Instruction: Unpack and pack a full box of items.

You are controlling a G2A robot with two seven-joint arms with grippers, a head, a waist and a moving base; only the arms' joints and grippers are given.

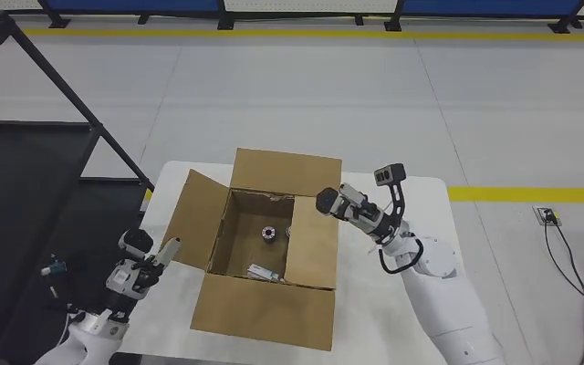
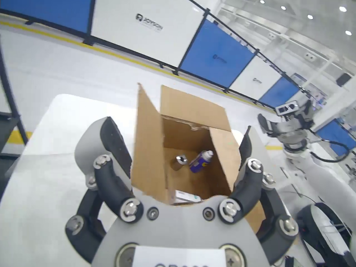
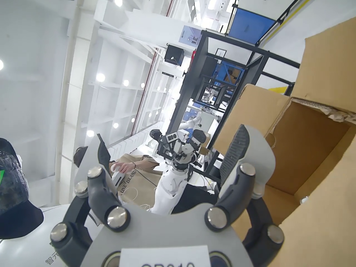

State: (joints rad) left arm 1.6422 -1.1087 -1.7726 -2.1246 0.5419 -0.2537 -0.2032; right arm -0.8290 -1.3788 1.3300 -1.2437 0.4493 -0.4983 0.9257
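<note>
An open cardboard box (image 1: 274, 301) stands mid-table with its four flaps spread. Inside lie a silver cylinder (image 2: 179, 162), a blue bottle with a white cap (image 2: 200, 162) and a small white carton (image 2: 185, 197). The top view also shows the cylinder (image 1: 268, 234) and the carton (image 1: 263, 272). My left gripper (image 1: 167, 248) hovers open just outside the box's left flap, pointing at the box (image 2: 192, 129), nothing between its fingers (image 2: 111, 140). My right gripper (image 1: 327, 202) is open and empty over the far end of the right flap, beside the box (image 3: 306, 145).
The white table (image 1: 365, 301) has bare room to the right of the box and a strip on the left. A black metal frame (image 1: 55, 173) stands off the table's left side. A yellow line (image 1: 511, 193) marks the floor beyond.
</note>
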